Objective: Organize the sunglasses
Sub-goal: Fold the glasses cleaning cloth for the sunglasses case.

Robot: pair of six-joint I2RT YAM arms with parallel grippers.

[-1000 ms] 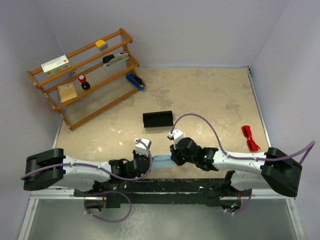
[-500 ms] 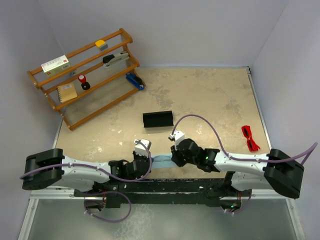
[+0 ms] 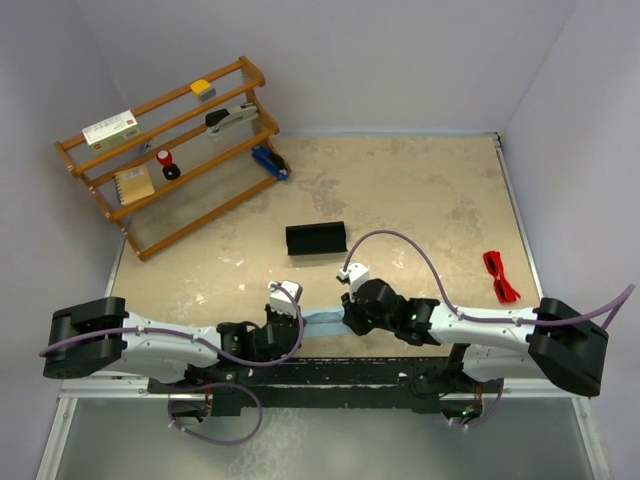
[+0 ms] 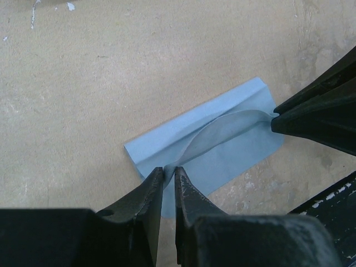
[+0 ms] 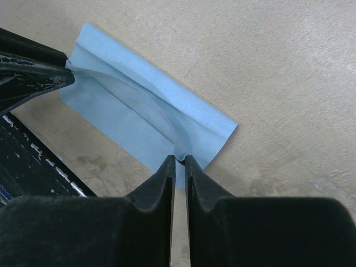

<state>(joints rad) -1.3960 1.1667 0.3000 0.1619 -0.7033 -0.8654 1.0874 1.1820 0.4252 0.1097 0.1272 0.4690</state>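
The red sunglasses (image 3: 500, 276) lie folded on the table at the far right, away from both grippers. The open black case (image 3: 316, 239) stands mid-table. A pale blue cloth (image 3: 322, 321) lies folded near the front edge, stretched between the two grippers. My left gripper (image 3: 298, 326) is shut on the cloth's left end, where the jaws (image 4: 169, 169) pinch a raised fold of the cloth (image 4: 222, 144). My right gripper (image 3: 347, 322) is shut on the opposite end, its tips (image 5: 179, 160) nipping the cloth's (image 5: 128, 111) edge.
A wooden rack (image 3: 170, 150) at the back left holds a box, a notebook, a stapler and small items. A blue object (image 3: 270, 162) lies at its foot. Walls close in the table on three sides. The arms' base rail (image 3: 330, 375) runs along the front edge.
Both grippers have held almost still, still pinching the cloth. The sunglasses and case have not moved.
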